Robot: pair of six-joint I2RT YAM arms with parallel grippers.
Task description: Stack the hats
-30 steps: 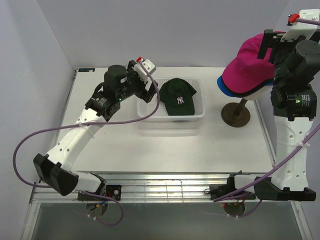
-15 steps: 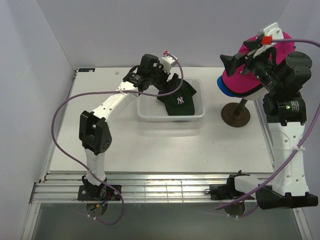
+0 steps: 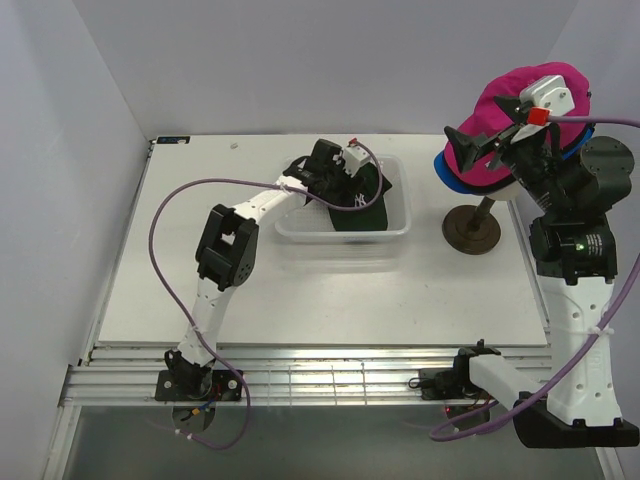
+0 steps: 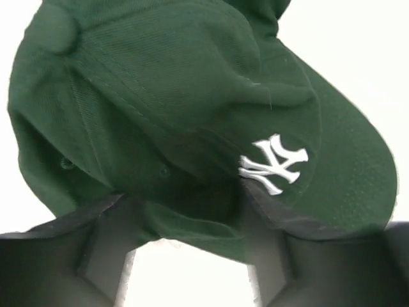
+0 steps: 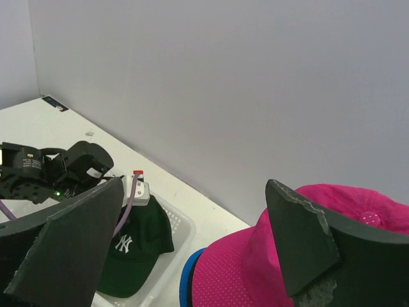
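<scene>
The dark green NY cap [image 3: 372, 200] lies in the white mesh basket [image 3: 395, 228]; it fills the left wrist view [image 4: 192, 96]. My left gripper [image 3: 349, 190] is down over the cap's side, closing, with the cap's side edge lying between the fingers [image 4: 108, 236]. The magenta cap [image 3: 488, 165] tops the stack on the mannequin head, with the bright blue brim [image 3: 450, 180] showing below it. The lavender and black caps are hidden. My right gripper [image 3: 480, 140] hovers open and empty just above the magenta cap [image 5: 243, 275].
The mannequin's brown stand base [image 3: 472, 230] sits right of the basket. Grey walls close in the table at the back and left. The left arm's purple cable [image 3: 170, 215] loops over the table's left half. The right wrist view also shows the basket [image 5: 182, 224].
My left arm has stretched out to the basket and its gripper has come down onto the green cap. My right gripper has moved sideways above the magenta cap.
</scene>
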